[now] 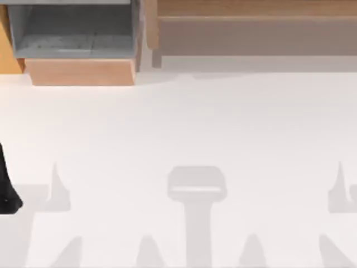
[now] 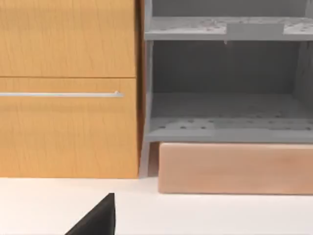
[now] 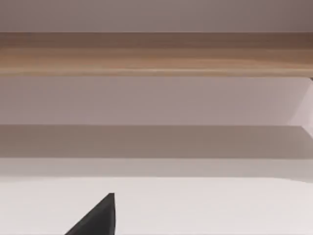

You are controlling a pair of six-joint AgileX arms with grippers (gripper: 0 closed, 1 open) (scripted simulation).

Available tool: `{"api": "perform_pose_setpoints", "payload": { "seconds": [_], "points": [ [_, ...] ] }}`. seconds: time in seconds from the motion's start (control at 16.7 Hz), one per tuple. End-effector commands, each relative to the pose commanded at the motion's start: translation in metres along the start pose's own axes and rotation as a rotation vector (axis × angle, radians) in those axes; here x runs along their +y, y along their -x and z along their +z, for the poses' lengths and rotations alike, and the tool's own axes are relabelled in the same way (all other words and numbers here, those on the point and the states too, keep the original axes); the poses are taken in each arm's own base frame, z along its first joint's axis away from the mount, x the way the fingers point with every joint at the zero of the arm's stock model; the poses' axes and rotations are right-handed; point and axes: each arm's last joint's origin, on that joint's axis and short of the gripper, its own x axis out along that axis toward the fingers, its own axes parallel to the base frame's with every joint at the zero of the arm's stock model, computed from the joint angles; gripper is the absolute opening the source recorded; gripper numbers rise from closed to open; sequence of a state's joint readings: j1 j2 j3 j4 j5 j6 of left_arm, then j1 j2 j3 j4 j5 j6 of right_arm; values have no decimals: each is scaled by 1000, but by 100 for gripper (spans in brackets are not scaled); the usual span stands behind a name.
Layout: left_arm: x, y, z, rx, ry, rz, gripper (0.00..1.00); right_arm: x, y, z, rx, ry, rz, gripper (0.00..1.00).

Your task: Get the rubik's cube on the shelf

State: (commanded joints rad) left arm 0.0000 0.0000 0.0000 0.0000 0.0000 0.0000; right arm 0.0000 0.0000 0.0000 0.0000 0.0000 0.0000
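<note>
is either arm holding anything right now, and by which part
Cannot be told. The left arm sits at the table's left edge, and the wrist views face the grey compartment and the shelf.

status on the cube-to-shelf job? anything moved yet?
Nothing looks done. The shelf along the table's far edge, at the right, carries no cube on the part in view, and no cube lies on the white table. In hand: cannot be told. The left arm sits at the table's left edge, with a dark tip of the left pincer over bare table facing the grey compartment. Left: find the cube, grasp it if it isn't already held, place it.
</note>
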Motion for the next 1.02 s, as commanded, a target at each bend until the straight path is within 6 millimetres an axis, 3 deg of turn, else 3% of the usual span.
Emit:
{"api": "perform_pose_setpoints", "payload": {
  "seconds": [0.3, 0.6, 0.84, 1.02],
  "points": [
    [1, -3, 1, 29, -30, -4, 100, 0, 0, 0, 0, 0, 0, 100],
    [5, -19, 15, 109, -184, -21, 100, 0, 0, 0, 0, 0, 0, 100],
    [15, -50, 36, 146, -375, -43, 100, 0, 0, 0, 0, 0, 0, 100],
    [28, -86, 51, 153, -544, -60, 100, 0, 0, 0, 0, 0, 0, 100]
  ]
}}
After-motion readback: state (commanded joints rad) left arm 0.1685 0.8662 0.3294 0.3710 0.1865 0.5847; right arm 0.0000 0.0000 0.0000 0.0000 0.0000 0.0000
